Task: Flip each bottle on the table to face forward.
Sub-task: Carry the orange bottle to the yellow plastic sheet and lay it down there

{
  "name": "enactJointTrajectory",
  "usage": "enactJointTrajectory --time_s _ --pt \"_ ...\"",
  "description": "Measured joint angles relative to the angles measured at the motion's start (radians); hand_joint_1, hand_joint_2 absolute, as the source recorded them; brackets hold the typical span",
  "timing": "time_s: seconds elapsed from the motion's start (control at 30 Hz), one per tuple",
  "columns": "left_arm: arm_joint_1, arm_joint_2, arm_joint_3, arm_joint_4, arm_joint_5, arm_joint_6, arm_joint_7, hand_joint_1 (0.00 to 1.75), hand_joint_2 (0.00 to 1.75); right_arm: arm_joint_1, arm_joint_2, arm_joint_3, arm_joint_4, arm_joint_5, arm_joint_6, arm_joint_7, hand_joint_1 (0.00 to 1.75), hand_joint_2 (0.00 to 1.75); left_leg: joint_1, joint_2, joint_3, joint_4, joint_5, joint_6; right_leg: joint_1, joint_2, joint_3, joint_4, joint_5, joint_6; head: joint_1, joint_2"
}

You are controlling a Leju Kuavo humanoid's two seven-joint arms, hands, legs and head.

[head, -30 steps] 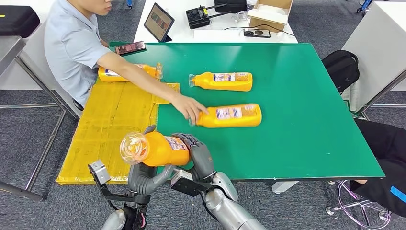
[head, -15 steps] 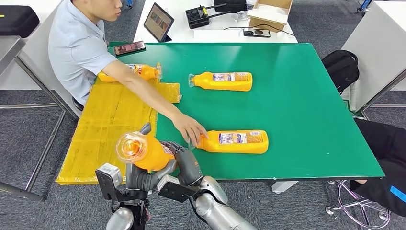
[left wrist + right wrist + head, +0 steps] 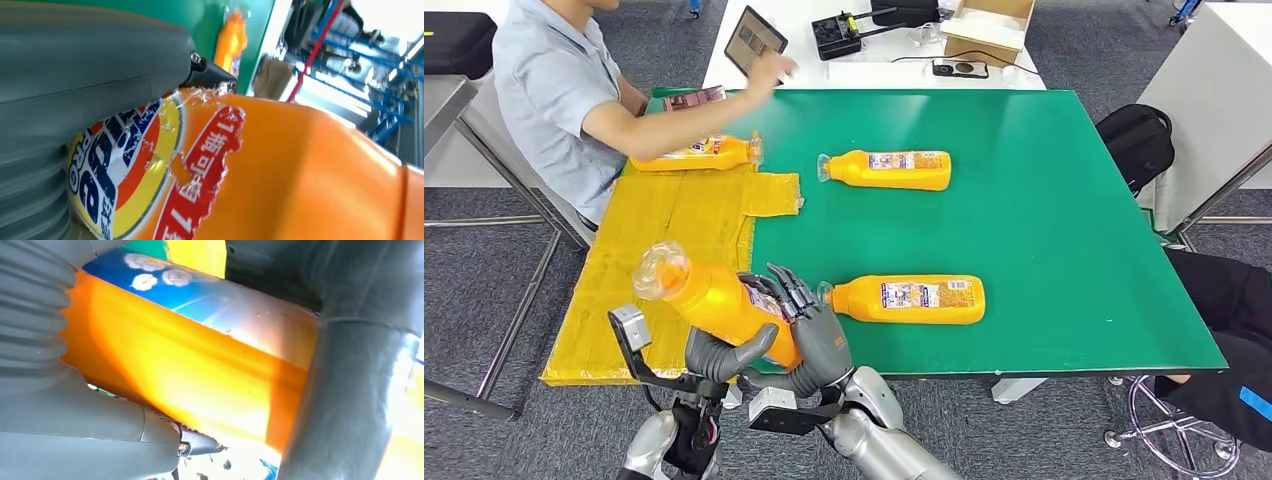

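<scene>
Head view. The held bottle (image 3: 714,300) is off the table (image 3: 1044,230), at the near edge at about 7 o'clock of the green surface. The left robot hand (image 3: 724,352) grips it from beneath, and the right robot hand (image 3: 809,330) presses against its base end with its upper fingers spread. Half a second ago the bottle's clear cap pointed toward the camera; it now points toward 10 o'clock, and the body lies tilted, cap end higher. The near bottle (image 3: 909,299) lies on its side on the green, just beside the right robot hand at its 3 o'clock, in the same place as half a second ago. The person's hand (image 3: 772,70), which was on that bottle's cap, is now raised at the far edge near the tablet (image 3: 754,45). The far bottle (image 3: 889,169) lies unchanged at mid-table. A fourth bottle (image 3: 699,152) lies on the yellow sheet (image 3: 664,250) by the person's forearm.

Left wrist view. The left robot hand (image 3: 85,65) is clamped on the held bottle (image 3: 300,170), whose torn red and blue label faces the camera. Another orange bottle (image 3: 231,42) lies beyond on the green.

Right wrist view. The right robot hand (image 3: 65,410) lies against the orange body of the held bottle (image 3: 190,375), a blue label strip along one edge. A thick grey finger (image 3: 340,400) crosses the bottle.
</scene>
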Motion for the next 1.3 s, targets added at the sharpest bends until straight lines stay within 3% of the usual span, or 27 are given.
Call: enactJointTrajectory --time_s 0.13,0.4,0.6,0.67,0.8,0.93,1.1,1.3 --pt "-0.061 0.011 0.037 0.073 0.028 0.017 0.020 1.75 1.75 0.016 -0.015 0.046 -0.059 0.002 -0.047 -0.001 0.00 0.00 0.000 0.001 0.000 0.000 0.000 0.000 0.000 0.000 -0.001 0.000 0.000 0.000 -0.001 0.000" --pt "-0.112 0.022 0.067 0.141 0.006 0.063 0.018 1.75 1.75 0.042 -0.023 0.086 -0.118 0.030 -0.051 -0.001 0.00 0.00 0.000 0.000 -0.001 0.000 0.000 0.000 0.000 0.000 -0.001 0.000 0.000 0.000 -0.001 0.000" --pt "-0.254 0.084 0.128 0.295 -0.408 0.490 -0.061 1.75 1.75 0.123 -0.024 -0.002 -0.278 0.158 -0.052 -0.001 0.00 0.00 0.001 0.000 -0.001 0.000 0.001 -0.001 0.000 0.000 -0.002 0.001 0.000 0.000 -0.001 0.000" --pt "-0.308 0.115 0.143 0.354 -0.547 0.536 -0.054 1.75 1.75 0.141 -0.024 -0.026 -0.330 0.148 -0.052 -0.001 0.00 0.00 0.001 0.000 -0.001 0.000 0.002 -0.002 0.001 0.000 -0.001 0.001 0.000 0.000 -0.001 0.000" --pt "-0.416 0.137 0.165 0.484 -0.655 0.485 -0.029 1.75 1.75 0.151 -0.025 -0.036 -0.380 0.084 -0.052 -0.001 0.00 0.00 0.001 0.000 -0.001 0.000 0.003 -0.002 0.000 0.000 -0.001 0.001 0.001 -0.001 -0.001 0.000" --pt "-0.538 0.141 0.157 0.626 -0.855 0.574 0.022 1.75 1.75 0.151 -0.029 -0.018 -0.387 0.014 -0.052 -0.001 0.00 0.00 0.000 0.000 -0.002 0.000 0.003 -0.001 0.000 0.000 -0.002 0.001 0.003 -0.002 -0.001 0.000" --pt "-0.634 0.146 0.107 0.758 -1.055 0.650 0.115 1.75 1.75 0.151 -0.036 0.017 -0.387 -0.021 -0.052 -0.001 0.00 0.00 0.001 0.000 -0.002 0.000 0.003 -0.002 0.000 0.000 -0.003 0.001 0.003 -0.002 -0.001 0.000" --pt "-0.718 0.158 0.003 0.907 -1.345 0.619 0.316 1.75 1.75 0.148 -0.047 0.061 -0.391 -0.062 -0.052 -0.001 0.00 0.00 0.001 0.000 -0.002 0.000 0.003 -0.002 0.001 0.000 -0.003 0.001 0.003 -0.003 -0.001 0.000"
